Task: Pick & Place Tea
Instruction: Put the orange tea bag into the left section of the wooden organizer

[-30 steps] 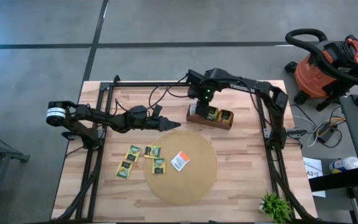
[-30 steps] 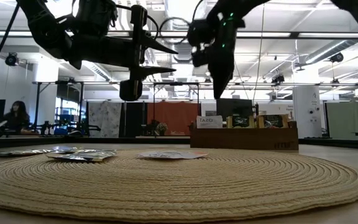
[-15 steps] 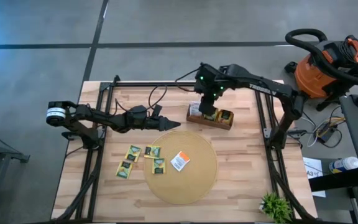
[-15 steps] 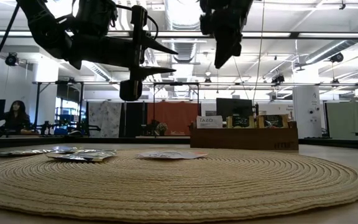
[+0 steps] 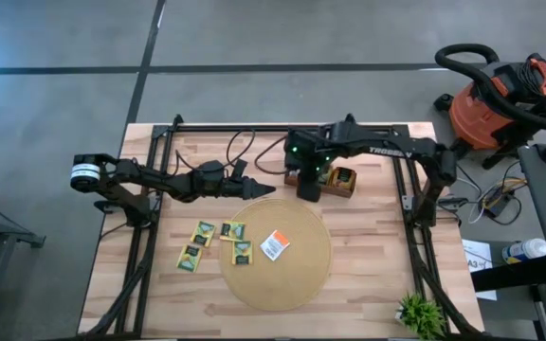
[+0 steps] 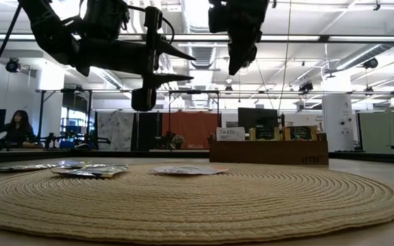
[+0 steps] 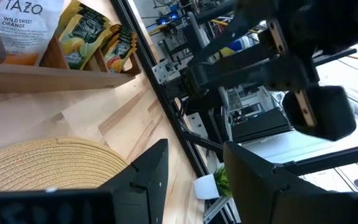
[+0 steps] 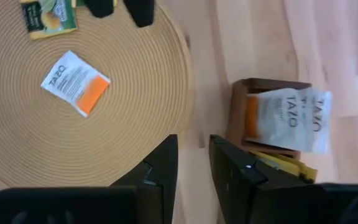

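Right gripper (image 5: 308,189) hangs above the left end of the wooden box (image 5: 340,184), near the far edge of the desk (image 5: 368,256). Its fingers (image 8: 160,168) stand slightly apart with nothing between them.

Left gripper (image 5: 259,189) is poised in the air just off the far left rim of the round mat (image 5: 292,284). Its fingers (image 7: 151,174) are parted, with nothing held.

Tea on the desk: one white-and-orange sachet (image 5: 274,244) lies flat on the mat, near the mat's middle. In the right wrist view its print reads "TAZO" (image 8: 74,81). Four yellow-and-green sachets (image 5: 204,232) lie at the mat's left rim: one on the mat, one across the rim, and two on bare wood towards the desk's left edge. Their print is too small to read.

Tea in the box: a white-and-orange sachet (image 8: 286,119) stands in the end compartment. It reads "TAZO" from the right wrist and "TAZO WILD SWEET ORANGE" (image 7: 25,25) from the left wrist. Yellow-and-green sachets (image 7: 89,40) fill the next compartments, with labels I cannot read.

The low view shows "TAZO" (image 6: 229,132) above the box wall.
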`<state>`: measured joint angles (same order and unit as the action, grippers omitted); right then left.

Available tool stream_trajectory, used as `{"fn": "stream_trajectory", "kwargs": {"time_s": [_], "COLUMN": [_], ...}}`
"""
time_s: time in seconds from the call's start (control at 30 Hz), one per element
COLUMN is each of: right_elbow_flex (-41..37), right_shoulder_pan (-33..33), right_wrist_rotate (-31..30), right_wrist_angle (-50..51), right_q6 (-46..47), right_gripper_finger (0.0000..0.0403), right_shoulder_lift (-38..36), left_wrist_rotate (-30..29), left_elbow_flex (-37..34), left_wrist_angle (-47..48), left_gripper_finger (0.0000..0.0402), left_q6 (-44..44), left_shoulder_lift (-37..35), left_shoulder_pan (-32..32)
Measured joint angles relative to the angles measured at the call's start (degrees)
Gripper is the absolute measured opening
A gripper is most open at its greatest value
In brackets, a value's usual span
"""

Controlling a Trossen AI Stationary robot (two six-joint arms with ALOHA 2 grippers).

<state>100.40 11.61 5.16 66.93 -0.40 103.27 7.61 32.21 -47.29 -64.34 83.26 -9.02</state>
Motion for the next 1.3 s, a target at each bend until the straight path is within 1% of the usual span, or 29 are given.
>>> {"fn": "stream_trajectory", "kwargs": {"time_s": [0.33, 0.47, 0.63, 0.9, 1.0, 1.13, 1.3], "right_elbow_flex": [-2.0, -3.5, -5.4, -6.3, -7.0, -9.2, -11.7], "right_shoulder_pan": [-1.0, -1.6, -2.5, -4.6, -5.1, -5.1, -5.8], "right_wrist_rotate": [-0.1, 0.2, 2.7, 2.9, 3.5, 8.2, 8.3], "right_wrist_angle": [-0.4, -1.7, -4.8, -7.9, -8.1, -9.5, -10.6], "right_q6": [0.3, 2.4, 4.7, 9.1, 12.8, 16.4, 23.4], "right_gripper_finger": [0.0077, 0.0075, 0.0078, 0.0079, 0.0074, 0.0069, 0.0068], "right_shoulder_lift": [2.4, 2.9, 3.1, 3.1, 3.1, 3.5, 3.8], "left_wrist_rotate": [0.0, 0.4, 1.2, 4.8, 5.4, 6.7, 7.4], "left_elbow_flex": [0.0, 0.0, 0.0, 0.0, 0.0, 0.0, 0.0], "left_wrist_angle": [0.4, 1.2, 6.6, 17.7, 21.0, 23.2, 23.6], "left_gripper_finger": [0.0149, 0.0149, 0.0147, 0.0142, 0.0122, 0.0078, 0.0018], "left_q6": [-0.3, -0.3, 0.4, 8.2, 13.3, 21.1, 28.8], "left_shoulder_lift": [0.0, 0.0, 0.0, 0.0, 0.0, 0.0, 0.0], "left_shoulder_pan": [0.3, 0.4, 0.4, 0.4, 0.4, 0.1, -0.1]}}
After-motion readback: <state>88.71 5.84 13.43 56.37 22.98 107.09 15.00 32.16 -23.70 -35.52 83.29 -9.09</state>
